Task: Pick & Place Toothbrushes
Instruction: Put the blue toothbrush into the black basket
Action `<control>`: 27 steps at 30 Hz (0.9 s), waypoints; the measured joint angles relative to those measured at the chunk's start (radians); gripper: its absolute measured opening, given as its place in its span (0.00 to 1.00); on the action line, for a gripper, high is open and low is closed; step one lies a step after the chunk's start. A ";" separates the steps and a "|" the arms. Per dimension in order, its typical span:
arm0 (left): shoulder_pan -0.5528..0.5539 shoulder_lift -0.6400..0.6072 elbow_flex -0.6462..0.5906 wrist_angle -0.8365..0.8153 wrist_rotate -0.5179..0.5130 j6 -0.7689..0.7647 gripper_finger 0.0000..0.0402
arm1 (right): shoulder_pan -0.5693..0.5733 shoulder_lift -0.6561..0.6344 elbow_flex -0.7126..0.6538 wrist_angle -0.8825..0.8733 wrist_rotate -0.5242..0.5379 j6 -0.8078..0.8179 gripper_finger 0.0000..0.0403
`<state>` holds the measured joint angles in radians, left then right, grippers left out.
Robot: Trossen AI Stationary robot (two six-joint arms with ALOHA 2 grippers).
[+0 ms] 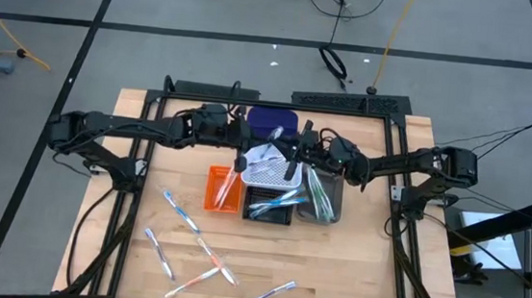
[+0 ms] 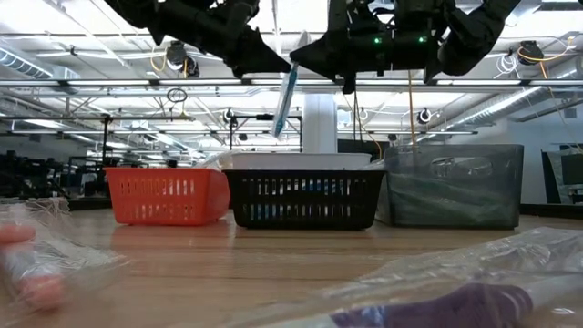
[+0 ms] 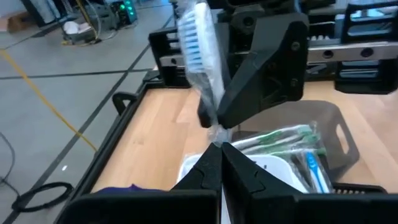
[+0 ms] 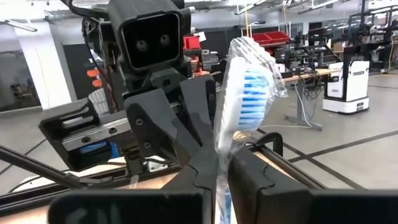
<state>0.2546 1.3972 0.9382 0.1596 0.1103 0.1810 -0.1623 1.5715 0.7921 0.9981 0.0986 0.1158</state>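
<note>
From above, both arms are meeting over the middle of the wooden surface (image 1: 333,271). The left claw (image 1: 242,159) and the right claw (image 1: 294,161) are both hanging above the white bin (image 1: 269,173).

From table height, a wrapped toothbrush (image 2: 284,98) is hanging tilted in the air — above the black bin (image 2: 302,199), between the orange bin (image 2: 164,195) and grey bin (image 2: 454,186).

In the left wrist view, the left claw (image 3: 221,163) is pinched shut just below the toothbrush's head.

In the right wrist view, the right claw (image 4: 221,165) is squeezed shut on the same toothbrush (image 4: 239,109) — blue bristles showing.
</note>
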 joint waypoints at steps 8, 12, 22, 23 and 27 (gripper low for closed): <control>-0.001 -0.001 0.000 -0.031 -0.110 -0.002 0.05 | -0.001 0.000 0.000 -0.027 -0.044 0.007 0.02; 0.001 -0.011 0.000 -0.040 -0.078 -0.008 0.12 | 0.002 -0.008 0.000 -0.060 -0.055 0.007 0.02; -0.001 -0.046 -0.002 -0.253 0.003 -0.061 0.27 | 0.067 -0.080 -0.001 -0.146 -0.054 -0.028 0.02; -0.002 -0.048 -0.001 -0.252 0.005 -0.064 0.28 | 0.078 -0.086 -0.001 -0.150 -0.053 -0.029 0.02; -0.015 -0.046 0.000 -0.265 0.064 -0.082 0.28 | 0.125 -0.095 -0.001 -0.177 -0.053 -0.032 0.02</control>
<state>0.2401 1.3510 0.9379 -0.1049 0.1746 0.0986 -0.0375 1.4765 0.7914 0.8215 0.0456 0.0837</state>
